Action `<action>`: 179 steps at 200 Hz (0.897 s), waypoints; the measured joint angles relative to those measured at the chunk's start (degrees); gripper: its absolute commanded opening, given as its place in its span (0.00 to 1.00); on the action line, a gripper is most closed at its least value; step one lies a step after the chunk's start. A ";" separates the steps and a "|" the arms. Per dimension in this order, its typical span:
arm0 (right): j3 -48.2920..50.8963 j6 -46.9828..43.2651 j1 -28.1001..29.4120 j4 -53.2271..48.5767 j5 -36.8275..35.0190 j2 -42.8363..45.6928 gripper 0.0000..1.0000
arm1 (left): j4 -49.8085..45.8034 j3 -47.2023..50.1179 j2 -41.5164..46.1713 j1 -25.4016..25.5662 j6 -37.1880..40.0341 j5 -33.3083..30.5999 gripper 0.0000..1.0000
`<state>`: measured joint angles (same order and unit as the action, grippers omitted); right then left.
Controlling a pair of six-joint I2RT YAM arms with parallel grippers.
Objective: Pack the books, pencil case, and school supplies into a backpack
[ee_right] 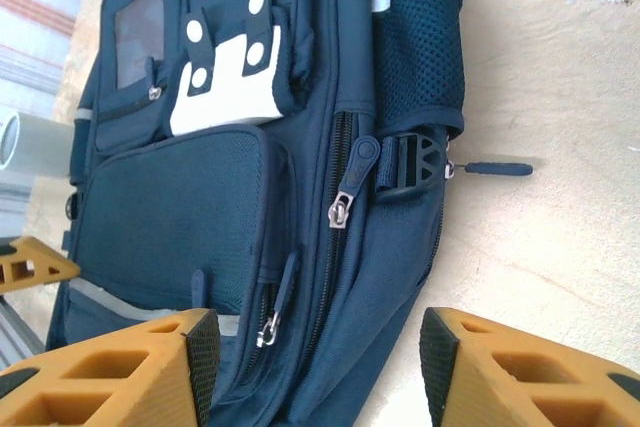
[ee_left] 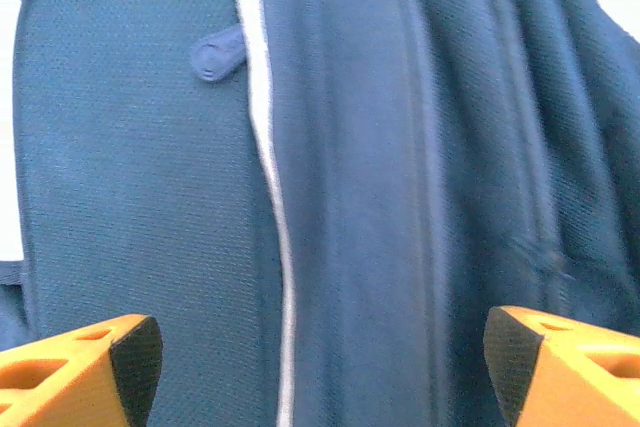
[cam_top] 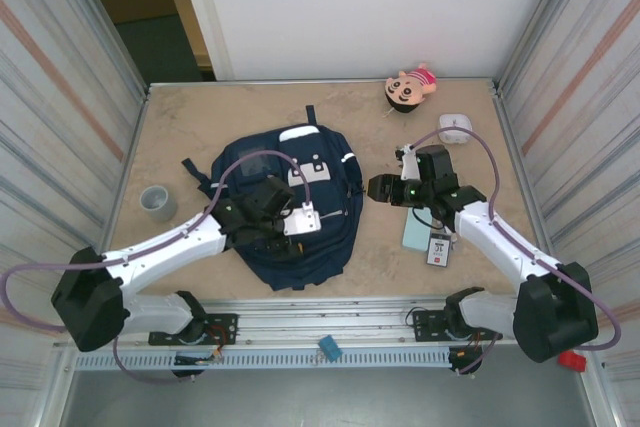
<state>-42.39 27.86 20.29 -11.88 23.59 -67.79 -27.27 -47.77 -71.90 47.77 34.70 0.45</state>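
My left end effector (ee_left: pixel 320 372) hangs spread wide just above the large navy-blue fabric backpack (cam_top: pixel 320 257), with nothing between its orange fingers (ee_left: pixel 90 367). A thin white piping line runs across the cloth below it. My right end effector (ee_right: pixel 318 362) is also spread and empty, well above the desk (cam_top: pixel 200 117), facing the zips on the backpack's right side. The backpack lies flat mid-desk. The slim pale teal pencil case (cam_top: pixel 412 233) and the small white printed pack (cam_top: pixel 439 249) lie side by side beside my right arm.
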 measured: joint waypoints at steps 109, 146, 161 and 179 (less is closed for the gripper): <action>1.18 0.20 0.11 3.50 0.44 0.02 0.57 | 9.77 -3.61 -10.95 0.63 -2.93 3.34 0.83; 1.70 0.20 0.11 3.69 0.46 0.55 0.57 | 10.95 -3.76 -13.33 1.14 -3.67 2.93 0.24; 1.90 0.15 0.11 3.74 0.46 1.55 0.57 | 11.58 -3.76 -12.94 1.44 -3.39 3.06 0.05; 2.51 -0.04 0.07 3.78 0.48 3.39 0.57 | 11.85 -3.67 -10.82 0.83 -1.46 4.35 0.00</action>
<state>-39.88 27.81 20.36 -8.10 24.08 -64.40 -15.42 -51.44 -82.72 48.60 33.23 4.80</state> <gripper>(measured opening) 0.572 0.062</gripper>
